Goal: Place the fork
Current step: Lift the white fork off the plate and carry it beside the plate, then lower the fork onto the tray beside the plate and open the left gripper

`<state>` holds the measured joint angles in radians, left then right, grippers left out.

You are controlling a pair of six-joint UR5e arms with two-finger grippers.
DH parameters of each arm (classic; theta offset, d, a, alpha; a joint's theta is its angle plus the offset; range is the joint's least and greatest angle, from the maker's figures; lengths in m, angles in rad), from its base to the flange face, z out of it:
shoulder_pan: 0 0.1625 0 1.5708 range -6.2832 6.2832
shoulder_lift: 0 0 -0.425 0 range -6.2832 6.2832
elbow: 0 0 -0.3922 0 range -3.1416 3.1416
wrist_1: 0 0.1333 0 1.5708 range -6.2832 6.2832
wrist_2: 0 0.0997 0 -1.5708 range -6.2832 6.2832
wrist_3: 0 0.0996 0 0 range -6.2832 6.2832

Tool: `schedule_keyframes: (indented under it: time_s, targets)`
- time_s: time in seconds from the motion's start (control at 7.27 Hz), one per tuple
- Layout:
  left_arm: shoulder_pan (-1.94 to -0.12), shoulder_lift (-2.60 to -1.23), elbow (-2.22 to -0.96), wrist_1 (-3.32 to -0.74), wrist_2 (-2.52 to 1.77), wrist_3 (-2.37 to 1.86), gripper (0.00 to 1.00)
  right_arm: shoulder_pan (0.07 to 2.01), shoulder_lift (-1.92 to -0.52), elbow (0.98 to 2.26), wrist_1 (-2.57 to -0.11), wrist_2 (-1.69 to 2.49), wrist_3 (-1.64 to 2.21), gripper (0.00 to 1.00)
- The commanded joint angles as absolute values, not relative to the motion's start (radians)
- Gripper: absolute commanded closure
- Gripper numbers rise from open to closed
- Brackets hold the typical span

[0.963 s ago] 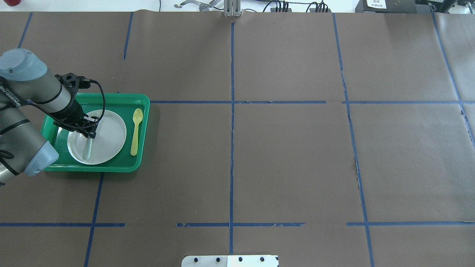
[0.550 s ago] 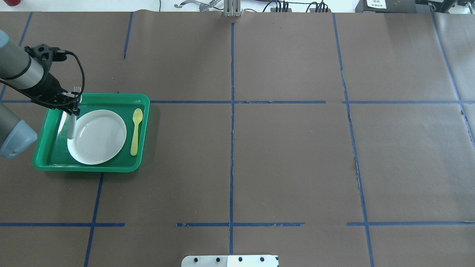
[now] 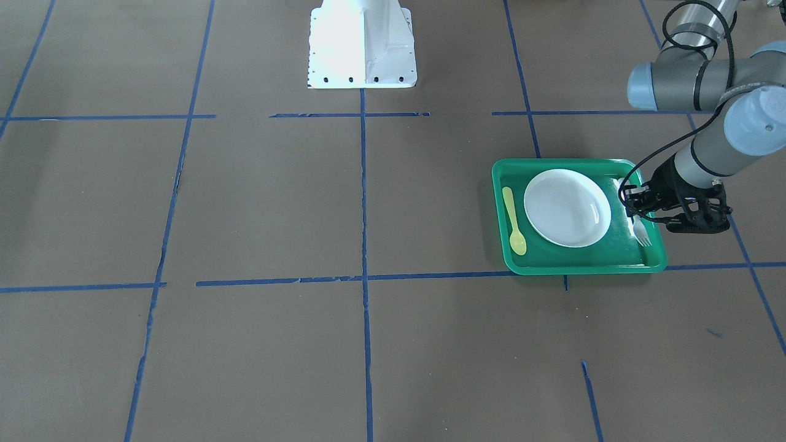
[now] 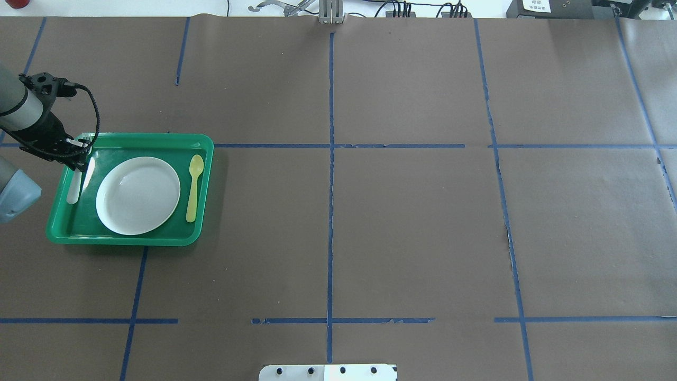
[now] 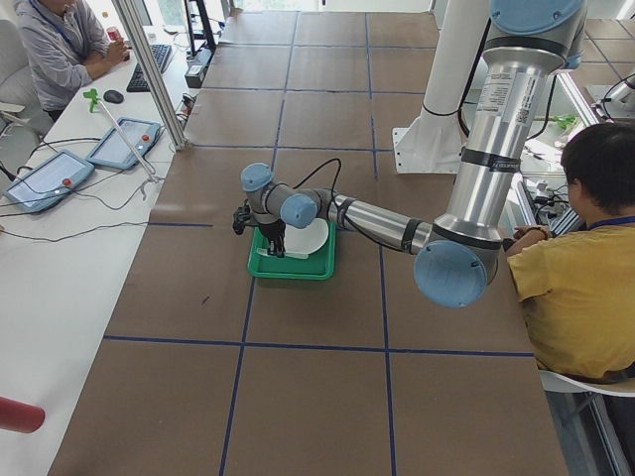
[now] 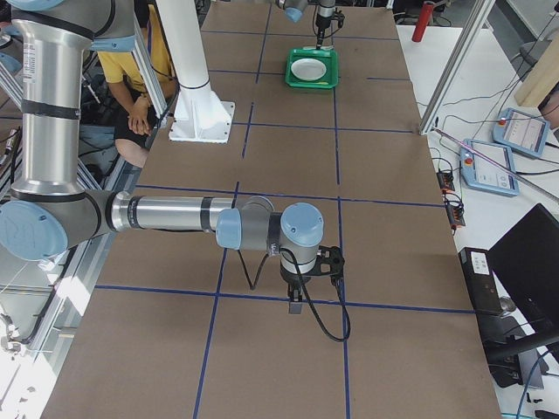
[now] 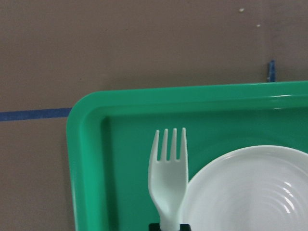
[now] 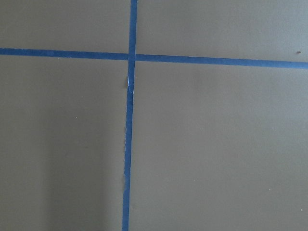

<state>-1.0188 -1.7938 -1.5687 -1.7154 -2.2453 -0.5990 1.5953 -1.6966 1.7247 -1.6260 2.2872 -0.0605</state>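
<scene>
- Green tray (image 3: pixel 583 268) in the front-facing view holds a white plate (image 3: pixel 568 209). A yellow spoon (image 3: pixel 513 221) lies at the plate's 9 o'clock. The pale fork (image 3: pixel 640 232) is at its 3 o'clock, in the strip between the plate and the tray wall. The left arm (image 3: pixel 706 162) reaches down to the fork's handle.
- From overhead the sides swap: the fork (image 4: pixel 74 188) is at the plate's 9 o'clock and the spoon (image 4: pixel 193 188) at its 3 o'clock. The left jaws sit over the fork's 12 o'clock end.
- In the left side view the near arm hangs over the tray; the fork is too small for us to make out.
- In the right side view the right arm (image 6: pixel 262 229) hovers over bare tabletop (image 6: pixel 393 157), well apart from the tray. We cannot tell how the right jaws stand.
- In the left wrist view the fork (image 7: pixel 167 178) points its tines to 12 o'clock, its handle running into the dark left jaws at 6 o'clock, so we read them as clenched on it.
- The right wrist view shows only blue tape (image 8: pixel 129 144) on the tabletop.
- We judge the fork carried to its spot beside the plate; lowering, letting go and backing off are left.
</scene>
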Motion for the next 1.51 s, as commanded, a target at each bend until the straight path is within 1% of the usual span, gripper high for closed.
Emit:
schedule_keyframes:
  time_s: [0.0, 0.28, 0.69, 0.83, 0.96, 1.24, 1.38]
  targets:
    - [-1.002, -1.807, -1.520, -1.730, -2.249, -0.618, 1.00, 1.595, -1.697, 1.724, -1.626, 2.287, -0.060, 0.00]
    - [-0.982, -1.807, -1.496, -1.747, -2.250, -0.620, 1.00, 1.595, -1.697, 1.724, -1.626, 2.287, -0.061, 0.00]
    - [-0.973, -1.806, -1.491, -1.750, -2.250, -0.620, 1.00, 1.595, -1.697, 1.724, -1.626, 2.287, -0.060, 0.00]
    - [-0.973, -1.805, -1.494, -1.750, -2.250, -0.620, 0.50, 1.595, -1.697, 1.724, -1.626, 2.287, -0.061, 0.00]
    - [-0.973, -1.805, -1.496, -1.752, -2.250, -0.620, 0.38, 1.595, -1.697, 1.724, -1.626, 2.287, -0.060, 0.00]
    - [-0.982, -1.804, -1.523, -1.749, -2.250, -0.620, 0.30, 1.595, -1.697, 1.726, -1.626, 2.287, -0.060, 0.00]
    - [-1.021, -1.802, -1.545, -1.740, -2.250, -0.611, 0.30, 1.595, -1.697, 1.724, -1.626, 2.287, -0.061, 0.00]
